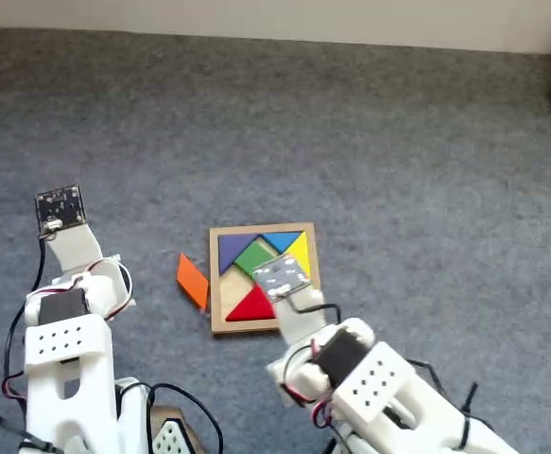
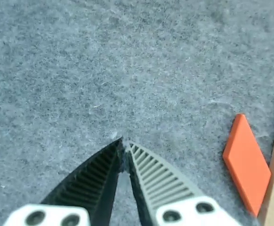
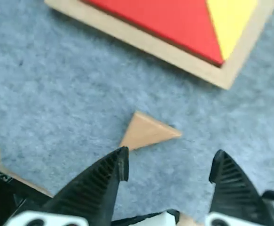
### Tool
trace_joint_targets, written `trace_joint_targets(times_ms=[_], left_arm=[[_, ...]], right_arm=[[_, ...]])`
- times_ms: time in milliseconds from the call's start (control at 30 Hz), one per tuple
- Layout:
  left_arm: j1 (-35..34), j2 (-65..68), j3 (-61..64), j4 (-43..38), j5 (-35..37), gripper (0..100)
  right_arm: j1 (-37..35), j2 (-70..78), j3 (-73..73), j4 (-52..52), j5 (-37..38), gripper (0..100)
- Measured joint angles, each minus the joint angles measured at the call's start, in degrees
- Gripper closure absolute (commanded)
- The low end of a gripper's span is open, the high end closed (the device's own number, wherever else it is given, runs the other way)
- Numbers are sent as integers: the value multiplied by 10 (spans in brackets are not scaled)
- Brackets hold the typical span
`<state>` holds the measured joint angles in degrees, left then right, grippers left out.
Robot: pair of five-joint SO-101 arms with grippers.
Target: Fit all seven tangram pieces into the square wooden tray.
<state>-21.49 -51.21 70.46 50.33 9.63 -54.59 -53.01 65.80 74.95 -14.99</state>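
Tray looks mostly filled, but the orange parallelogram sits just beside it on the carpet and a tan triangle lies under the right gripper, jaws wide apart, while the left gripper is clenched on nothing.

High view looks down over the tray from afar; both wrist views — close, downward — catch its rim.
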Motion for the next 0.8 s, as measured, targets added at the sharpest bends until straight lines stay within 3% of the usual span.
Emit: trace_joint_targets(times_ms=[200, 500, 800], left_arm=[[0, 0, 0, 0, 0, 979], [0, 0, 0, 0, 0, 979], [0, 0, 0, 0, 0, 979]], right_arm=[[-30, 69, 0, -78, -38, 723], [-30, 223, 0, -96, -62, 724], [-21, 277, -10, -113, -62, 724]])
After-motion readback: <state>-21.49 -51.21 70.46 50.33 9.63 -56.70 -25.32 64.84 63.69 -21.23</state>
